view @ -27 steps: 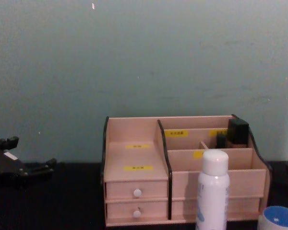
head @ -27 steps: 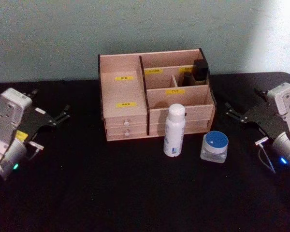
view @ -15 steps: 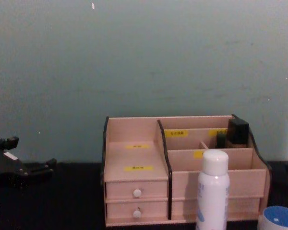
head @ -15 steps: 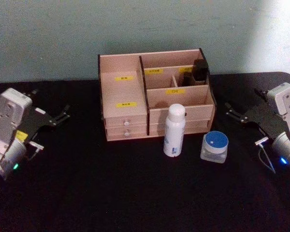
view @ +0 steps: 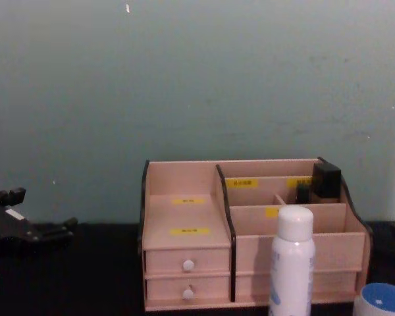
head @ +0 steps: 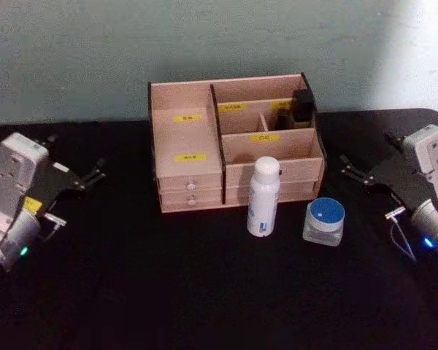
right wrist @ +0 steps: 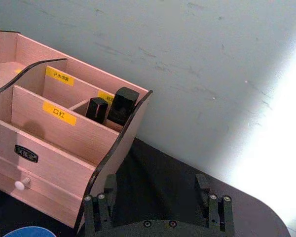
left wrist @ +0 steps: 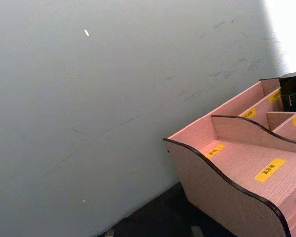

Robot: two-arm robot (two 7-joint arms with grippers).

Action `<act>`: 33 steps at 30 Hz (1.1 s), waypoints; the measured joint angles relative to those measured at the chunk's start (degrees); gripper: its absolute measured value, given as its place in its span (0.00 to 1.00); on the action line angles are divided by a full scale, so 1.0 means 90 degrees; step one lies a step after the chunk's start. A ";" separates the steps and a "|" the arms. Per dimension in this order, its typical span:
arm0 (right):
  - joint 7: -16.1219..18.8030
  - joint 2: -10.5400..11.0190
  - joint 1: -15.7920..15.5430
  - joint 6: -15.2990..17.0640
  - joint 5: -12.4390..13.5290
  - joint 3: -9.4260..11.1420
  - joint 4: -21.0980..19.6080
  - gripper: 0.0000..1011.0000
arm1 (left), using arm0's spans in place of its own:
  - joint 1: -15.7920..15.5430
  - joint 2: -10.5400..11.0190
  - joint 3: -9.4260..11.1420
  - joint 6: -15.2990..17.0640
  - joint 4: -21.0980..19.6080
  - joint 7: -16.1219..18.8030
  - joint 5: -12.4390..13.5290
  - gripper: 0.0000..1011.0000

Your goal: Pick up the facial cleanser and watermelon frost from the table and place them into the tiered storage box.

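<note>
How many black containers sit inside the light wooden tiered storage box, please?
2, in its rear right compartment: a taller black container and a shorter one beside it.

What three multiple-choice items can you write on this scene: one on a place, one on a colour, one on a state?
1. The white bottle stands
A. in front of the wooden box
B. in a drawer
C. behind the box
2. The top of the small jar is
A. red
B. blue
C. green
3. The right gripper is
A. shut on the bottle
B. shut on the jar
C. open and empty
Answers: 1 A, it stands on the table before the box; 2 B, its round top is blue; 3 C, its fingers are apart with nothing between; the left gripper is open too.
</note>
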 joint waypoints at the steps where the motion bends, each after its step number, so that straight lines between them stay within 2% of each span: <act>1: 0.0000 0.0000 0.0000 0.0000 0.0000 0.0000 0.0000 0.99 | 0.0000 0.0000 0.0000 0.0000 0.0000 0.0000 0.0000 0.99; 9: 0.0001 -0.0001 0.0000 0.0000 0.0000 0.0001 0.0000 0.99 | 0.0000 0.0000 0.0000 0.0000 0.0000 0.0000 0.0000 0.99; 19: 0.0185 0.0034 -0.0210 -0.0012 0.0064 0.0272 -0.0200 0.99 | 0.0000 0.0000 0.0000 0.0000 0.0000 0.0000 0.0000 0.99; 28: 0.0597 0.0364 -0.0865 -0.0086 0.0409 0.0633 -0.1040 0.99 | 0.0000 0.0000 0.0000 0.0000 0.0000 0.0000 0.0000 0.99; 33: 0.0946 0.0512 -0.1145 -0.0196 0.0582 0.0709 -0.1425 0.99 | 0.0000 0.0000 0.0000 0.0000 0.0000 0.0000 0.0000 0.99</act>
